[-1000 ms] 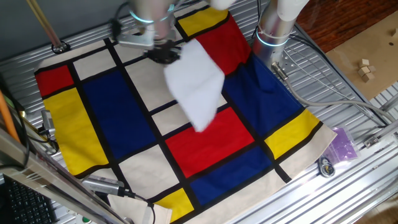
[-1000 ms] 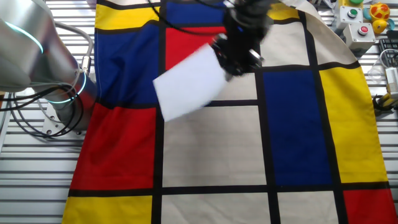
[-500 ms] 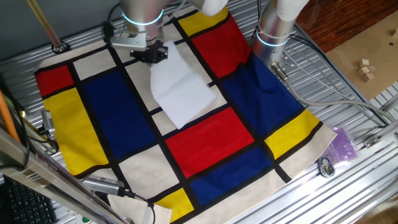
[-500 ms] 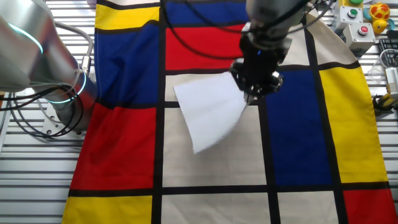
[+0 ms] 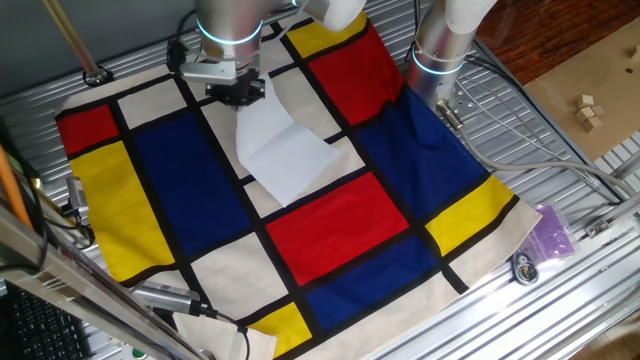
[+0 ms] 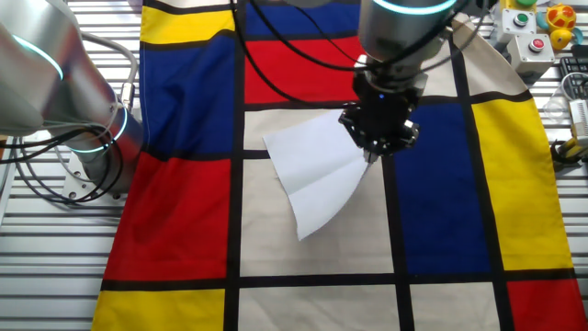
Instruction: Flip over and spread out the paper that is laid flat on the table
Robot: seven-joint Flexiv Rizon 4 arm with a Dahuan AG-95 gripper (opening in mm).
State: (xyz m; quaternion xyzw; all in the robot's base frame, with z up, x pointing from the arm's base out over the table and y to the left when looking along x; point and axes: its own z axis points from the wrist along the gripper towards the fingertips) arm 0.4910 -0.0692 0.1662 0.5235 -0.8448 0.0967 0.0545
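Observation:
The white paper (image 5: 283,152) lies partly across a cream block of the cloth, one corner pinched in my gripper (image 5: 240,97). In the other fixed view the paper (image 6: 317,172) shows a centre crease and fans out left and down from the gripper (image 6: 372,150). The gripper is shut on the paper's corner, well above the cloth. Only the sheet's far half rests on the cloth. The table (image 5: 560,290) is ribbed silver metal under the red, blue, yellow and cream cloth (image 5: 340,225).
My arm's base column (image 5: 440,50) stands at the cloth's far right edge, with cables (image 5: 540,150) trailing from it. A purple bag (image 5: 552,232) and a small round part (image 5: 524,268) lie on the bare metal. A button box (image 6: 533,28) sits at the table corner.
My gripper has carried the paper from up in the air down and across to the cream block. The sheet has gone from hanging to lying partly on the cloth.

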